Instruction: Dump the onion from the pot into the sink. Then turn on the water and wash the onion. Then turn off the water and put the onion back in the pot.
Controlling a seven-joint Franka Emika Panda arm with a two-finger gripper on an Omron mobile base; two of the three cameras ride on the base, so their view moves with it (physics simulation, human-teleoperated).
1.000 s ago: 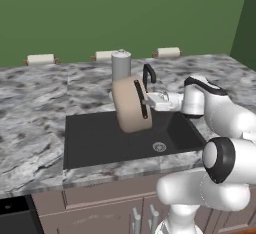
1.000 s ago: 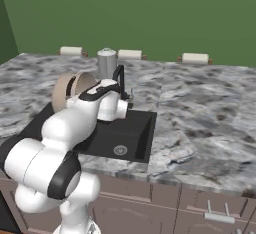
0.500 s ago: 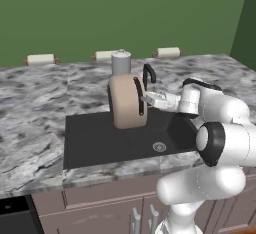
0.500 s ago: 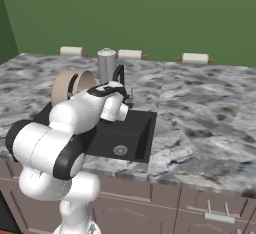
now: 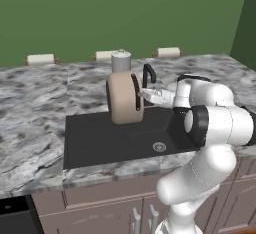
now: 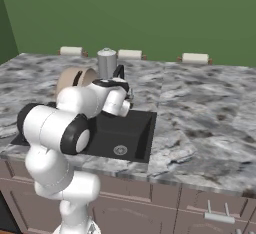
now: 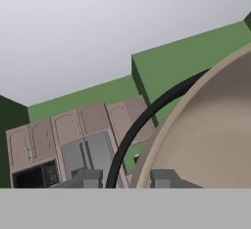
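The tan pot [image 5: 122,98] hangs tipped on its side above the black sink [image 5: 100,138], with its mouth turned toward the arm. My gripper [image 5: 141,95] is shut on the pot's rim beside the dark handle. In the hand view my gripper [image 7: 126,179] shows a fingertip on each side of the rim, with the pot's beige inside [image 7: 220,135] and the dark handle [image 7: 142,120] rising above. From the right, the pot [image 6: 75,80] sits behind my arm over the sink [image 6: 135,128]. The onion and the water are out of view.
A black curved faucet [image 5: 148,73] and a tall grey cylinder [image 5: 120,60] stand just behind the pot. The drain [image 5: 159,146] lies near the sink's front. Paper towel rolls [image 5: 40,59] [image 5: 169,52] line the back wall. Grey marbled counter [image 5: 30,113] surrounds the basin.
The pot has moved a little left and up over the sink while staying tipped. My arm's elbow has swung forward and the wrist has rolled.
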